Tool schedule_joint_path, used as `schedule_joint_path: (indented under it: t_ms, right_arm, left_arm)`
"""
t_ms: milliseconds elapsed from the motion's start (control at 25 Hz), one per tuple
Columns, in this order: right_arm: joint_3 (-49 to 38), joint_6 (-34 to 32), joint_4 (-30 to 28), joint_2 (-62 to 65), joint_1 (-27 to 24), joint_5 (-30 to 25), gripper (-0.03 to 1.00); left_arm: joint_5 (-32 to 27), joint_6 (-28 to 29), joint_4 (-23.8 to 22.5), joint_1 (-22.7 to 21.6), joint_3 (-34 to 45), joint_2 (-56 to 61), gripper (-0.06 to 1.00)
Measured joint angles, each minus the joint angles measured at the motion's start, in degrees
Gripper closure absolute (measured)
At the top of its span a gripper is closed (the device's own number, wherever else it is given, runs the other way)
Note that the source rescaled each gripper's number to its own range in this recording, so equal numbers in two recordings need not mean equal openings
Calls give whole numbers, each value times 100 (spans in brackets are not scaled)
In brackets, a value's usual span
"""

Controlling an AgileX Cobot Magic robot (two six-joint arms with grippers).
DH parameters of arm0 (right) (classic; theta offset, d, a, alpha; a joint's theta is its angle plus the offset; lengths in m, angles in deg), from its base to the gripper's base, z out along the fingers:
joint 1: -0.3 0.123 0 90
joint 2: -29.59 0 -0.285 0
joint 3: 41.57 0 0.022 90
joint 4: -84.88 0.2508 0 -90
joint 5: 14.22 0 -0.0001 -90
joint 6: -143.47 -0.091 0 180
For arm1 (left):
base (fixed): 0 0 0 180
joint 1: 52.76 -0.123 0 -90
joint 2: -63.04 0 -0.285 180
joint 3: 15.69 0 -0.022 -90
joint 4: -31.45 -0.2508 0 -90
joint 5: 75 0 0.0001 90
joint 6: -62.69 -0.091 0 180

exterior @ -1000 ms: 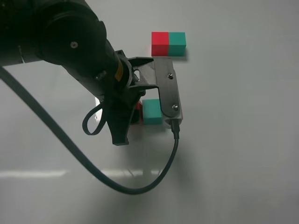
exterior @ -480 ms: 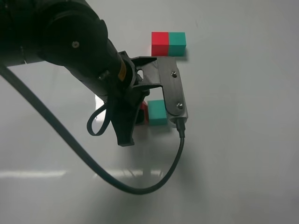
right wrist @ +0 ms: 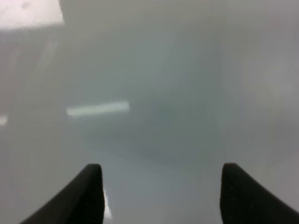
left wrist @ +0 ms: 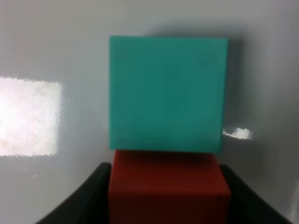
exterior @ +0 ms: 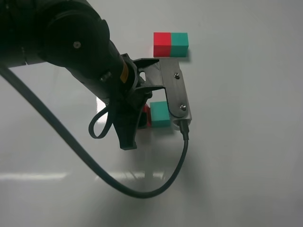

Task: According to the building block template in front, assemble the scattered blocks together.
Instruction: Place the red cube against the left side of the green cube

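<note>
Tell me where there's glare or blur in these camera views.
Exterior high: a pale glare streak crosses the table, otherwise sharp. Left wrist: a white glare patch near the teal-green cube; the red cube looks dim and soft. Right wrist: hazy and unfocused, only blurred table reflections.

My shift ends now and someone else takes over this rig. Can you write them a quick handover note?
Grippers: the left gripper is shut on the matte red cube; the right gripper is open with nothing between its fingers.
Things: on the white table, the red cube sits flush against the matte teal-green cube. The red-and-teal joined template bar lies beyond them, apart.
Done: cubes brought together, red left and teal right in the high view, as in the template.
Left: probably release, withdraw, and check that the joint is flush.
</note>
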Motion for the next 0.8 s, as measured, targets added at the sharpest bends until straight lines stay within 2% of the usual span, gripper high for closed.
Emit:
schedule_joint_path:
  t_ms: [120, 320, 440, 520, 560, 640, 800]
  right_arm:
    - [0, 0, 0, 0, 0, 0, 63]
    - [0, 0, 0, 0, 0, 0, 63]
    - [0, 0, 0, 0, 0, 0, 63]
    - [0, 0, 0, 0, 0, 0, 63]
    - [0, 0, 0, 0, 0, 0, 66]
    - [0, 0, 0, 0, 0, 0, 71]
    - [0, 0, 0, 0, 0, 0, 72]
  left_arm:
    - [17, 4, 5, 0, 0, 0, 82]
    - [82, 11, 5, 0, 0, 0, 78]
    - [130, 11, -21, 0, 0, 0, 66]
    - [154, 11, -68, 0, 0, 0, 54]
    - [161, 11, -83, 0, 0, 7, 50]
    - [167, 11, -96, 0, 0, 24, 46]
    - [113, 11, -69, 0, 0, 117, 43]
